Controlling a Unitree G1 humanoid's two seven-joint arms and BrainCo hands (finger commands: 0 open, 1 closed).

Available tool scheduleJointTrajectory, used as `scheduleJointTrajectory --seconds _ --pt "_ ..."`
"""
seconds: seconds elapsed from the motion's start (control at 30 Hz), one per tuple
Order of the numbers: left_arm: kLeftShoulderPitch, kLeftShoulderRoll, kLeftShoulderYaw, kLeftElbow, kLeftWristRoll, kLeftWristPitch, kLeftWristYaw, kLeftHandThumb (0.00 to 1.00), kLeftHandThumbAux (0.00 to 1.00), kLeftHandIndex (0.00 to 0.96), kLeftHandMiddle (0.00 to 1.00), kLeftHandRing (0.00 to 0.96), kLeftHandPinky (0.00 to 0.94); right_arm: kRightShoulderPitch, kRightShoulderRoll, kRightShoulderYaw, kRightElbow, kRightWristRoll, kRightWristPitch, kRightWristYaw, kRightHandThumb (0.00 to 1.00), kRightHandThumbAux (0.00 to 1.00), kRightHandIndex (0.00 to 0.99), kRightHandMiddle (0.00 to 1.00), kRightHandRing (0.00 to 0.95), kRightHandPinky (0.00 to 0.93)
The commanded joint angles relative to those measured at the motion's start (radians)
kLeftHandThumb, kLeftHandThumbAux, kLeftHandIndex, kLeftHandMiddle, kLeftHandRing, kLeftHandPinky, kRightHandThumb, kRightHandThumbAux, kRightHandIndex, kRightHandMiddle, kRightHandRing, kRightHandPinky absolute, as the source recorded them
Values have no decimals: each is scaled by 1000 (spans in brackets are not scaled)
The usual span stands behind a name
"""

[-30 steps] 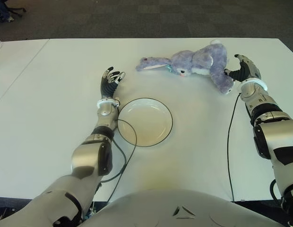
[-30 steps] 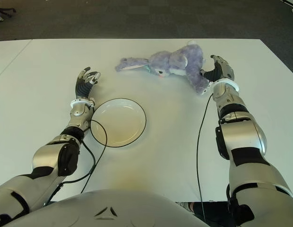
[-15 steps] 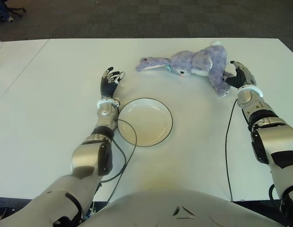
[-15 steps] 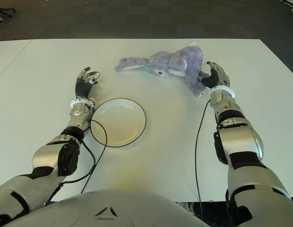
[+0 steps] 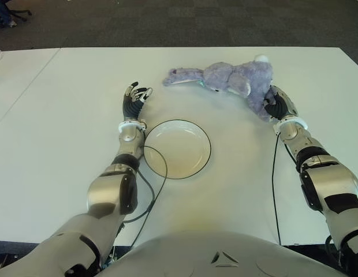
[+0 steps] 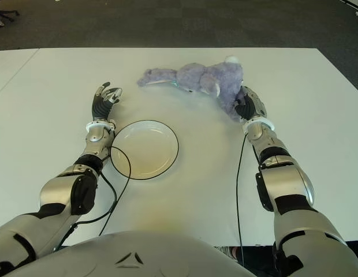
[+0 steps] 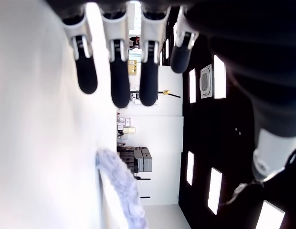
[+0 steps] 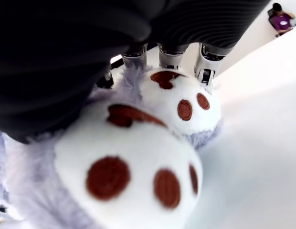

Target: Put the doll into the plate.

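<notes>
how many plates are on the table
1: a round white plate with a dark rim on the white table, right of the left robot hand, empty. None appear hidden.

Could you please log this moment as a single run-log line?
right hand: closing on doll feet | left hand: open, idle left of plate | doll: on table, outside plate

You see a lavender-purple plush doll with a white tail tuft; its white foot soles carry reddish-brown spots. The plate is cream-white with a thin black rim. The table is plain white, the floor beyond dark grey and chequered. Both the left hand and right hand show black fingers on silver-grey arms, with white wrist bands.
</notes>
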Motion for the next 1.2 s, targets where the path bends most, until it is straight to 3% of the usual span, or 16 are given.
scheduleJointTrajectory --seconds 0.03,0.17,0.3,0.5,0.6,0.63,0.67,0.7,0.73,0.83,0.93,1.0,1.2 --pt "192 -72 -1 134 -4 119 11 0 592 175 312 330 309 126 63 62 -8 -32 -94 26 545 600 0 0 31 200" --pt "193 -71 0 134 -6 120 9 0 596 176 315 334 326 140 63 71 -19 -30 -128 31 527 610 0 0 59 240" --pt "191 -71 7 135 -14 130 3 0 599 179 315 342 344 150 69 56 -24 4 -166 89 468 619 0 0 82 250" --pt "191 -71 16 135 -22 127 -14 0 581 168 309 329 298 159 81 28 -27 66 -193 191 407 626 2 0 99 268" --pt "192 -71 13 135 -21 125 -15 0 577 162 306 325 298 162 88 24 -29 83 -193 226 401 638 32 115 214 336" --pt "192 -71 13 134 -21 124 -16 0 575 160 306 322 296 164 90 23 -30 89 -191 238 435 654 132 261 354 444" --pt "193 -70 11 135 -19 123 -15 0 574 159 306 322 296 166 95 21 -31 98 -189 258 441 657 150 286 377 463" --pt "193 -70 10 135 -19 123 -14 0 574 162 306 321 297 169 97 19 -32 105 -187 272 627 705 344 401 483 557" --pt "193 -70 9 135 -17 125 -10 0 574 162 307 320 297 175 101 21 -37 111 -187 287 674 717 392 430 510 582" --pt "193 -68 6 136 -14 129 -4 0 581 170 309 328 332 191 108 29 -52 122 -188 312 697 717 420 572 629 697" --pt "193 -69 5 136 -13 126 -3 0 582 170 309 330 335 207 113 32 -66 139 -186 340 699 717 422 589 643 713" --pt "194 -70 5 136 -13 123 -4 0 582 167 311 332 318 226 120 32 -82 157 -185 375 701 717 428 664 698 779" --pt "192 -74 8 135 -18 123 -4 0 585 173 317 338 322 262 110 56 -133 168 -205 403 701 715 433 731 752 798"
